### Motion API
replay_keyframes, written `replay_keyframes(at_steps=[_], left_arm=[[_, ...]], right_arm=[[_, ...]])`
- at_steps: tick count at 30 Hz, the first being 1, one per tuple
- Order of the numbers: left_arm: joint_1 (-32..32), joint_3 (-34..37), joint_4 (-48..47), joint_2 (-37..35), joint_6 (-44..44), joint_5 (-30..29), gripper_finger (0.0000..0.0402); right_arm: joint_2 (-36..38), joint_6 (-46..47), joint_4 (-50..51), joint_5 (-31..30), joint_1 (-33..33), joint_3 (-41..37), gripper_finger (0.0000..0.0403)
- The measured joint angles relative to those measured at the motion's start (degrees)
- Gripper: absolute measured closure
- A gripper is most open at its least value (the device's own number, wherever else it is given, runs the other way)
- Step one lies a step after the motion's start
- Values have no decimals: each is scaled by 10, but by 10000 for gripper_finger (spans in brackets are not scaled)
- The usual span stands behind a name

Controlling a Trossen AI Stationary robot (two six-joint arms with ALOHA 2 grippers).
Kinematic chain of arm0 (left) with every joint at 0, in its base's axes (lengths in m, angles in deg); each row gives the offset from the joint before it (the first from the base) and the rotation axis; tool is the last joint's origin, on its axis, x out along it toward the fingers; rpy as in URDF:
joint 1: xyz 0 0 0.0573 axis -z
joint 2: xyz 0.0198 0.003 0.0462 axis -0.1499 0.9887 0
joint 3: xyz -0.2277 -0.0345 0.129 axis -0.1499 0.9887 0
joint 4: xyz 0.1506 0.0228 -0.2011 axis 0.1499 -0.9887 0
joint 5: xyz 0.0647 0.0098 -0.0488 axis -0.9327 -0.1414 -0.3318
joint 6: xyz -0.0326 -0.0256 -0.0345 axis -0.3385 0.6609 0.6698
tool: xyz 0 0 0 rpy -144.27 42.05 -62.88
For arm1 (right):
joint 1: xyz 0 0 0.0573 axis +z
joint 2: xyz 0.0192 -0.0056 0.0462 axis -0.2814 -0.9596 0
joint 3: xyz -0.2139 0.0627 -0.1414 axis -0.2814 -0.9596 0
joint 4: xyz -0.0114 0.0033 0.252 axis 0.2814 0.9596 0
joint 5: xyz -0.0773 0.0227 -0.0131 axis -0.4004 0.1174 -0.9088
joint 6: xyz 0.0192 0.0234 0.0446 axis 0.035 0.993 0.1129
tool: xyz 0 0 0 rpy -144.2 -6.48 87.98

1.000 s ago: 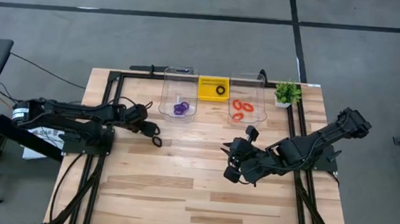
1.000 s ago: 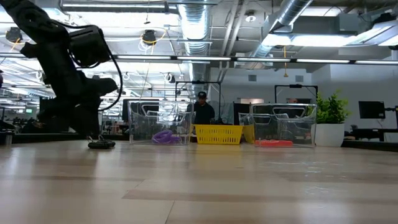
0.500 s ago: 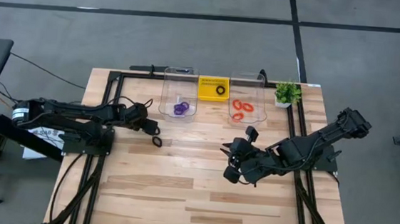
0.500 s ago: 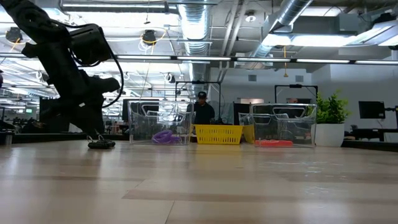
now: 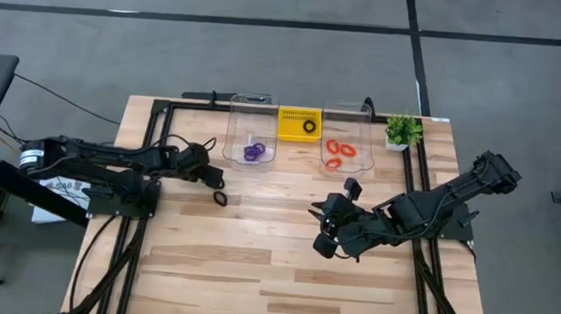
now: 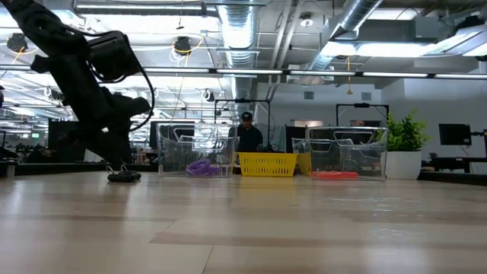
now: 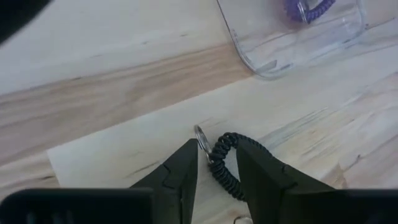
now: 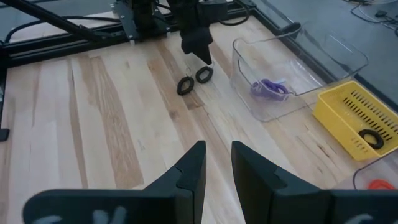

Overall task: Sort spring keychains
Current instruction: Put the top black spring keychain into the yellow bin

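**Left gripper hung over black coils on open boards**

Pale wooden boards made up the table (image 5: 252,265), framed by black rails, with grey floor all round it. Most of the boards lay bare, wide open from the middle to the near edge.

The left gripper (image 5: 214,180) hung over the far left part of the boards, its fingers (image 7: 180,177) parted with a narrow gap and gripping nothing. Directly beneath and just ahead of those fingertips lay a black spring keychain (image 7: 224,163) with its metal ring, flat on the wood; in the right wrist view two black coils (image 8: 194,79) showed side by side under that gripper. Whether the fingertips touched the coil could not be told.

Beyond the left gripper, near the far edge, stood a clear bin (image 5: 250,135) holding purple spring keychains (image 5: 253,152). Beside it sat the yellow basket (image 5: 292,125) with one black coil (image 5: 309,126) inside, then a second clear bin (image 5: 348,132) holding orange-red spring keychains (image 5: 335,153). A small green plant (image 5: 401,130) stood at the far right corner.

The right gripper (image 5: 326,229) waited over the right middle of the table, well apart from the bins, its fingers (image 8: 189,168) slightly apart and empty, with bare boards on every side of it.
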Motion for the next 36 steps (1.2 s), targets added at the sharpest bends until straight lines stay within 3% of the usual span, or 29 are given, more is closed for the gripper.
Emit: replay_keyframes(at_steps=[8, 16, 27, 31, 36], left_arm=[[0, 0, 0, 9, -32, -4, 310], [8, 1, 1, 10, -63, -14, 392], [76, 2, 12, -33, -59, -12, 395], [103, 2, 68, -69, -56, -16, 396], [141, 2, 203, -99, -61, -28, 395]], right_arm=[[0, 0, -1, 0, 0, 0, 335], [0, 0, -4, 0, 0, 0, 335], [0, -3, -39, -5, -1, 0, 335], [-1, -6, -74, -20, -9, 0, 335], [-6, -6, -129, -13, -24, -1, 335]])
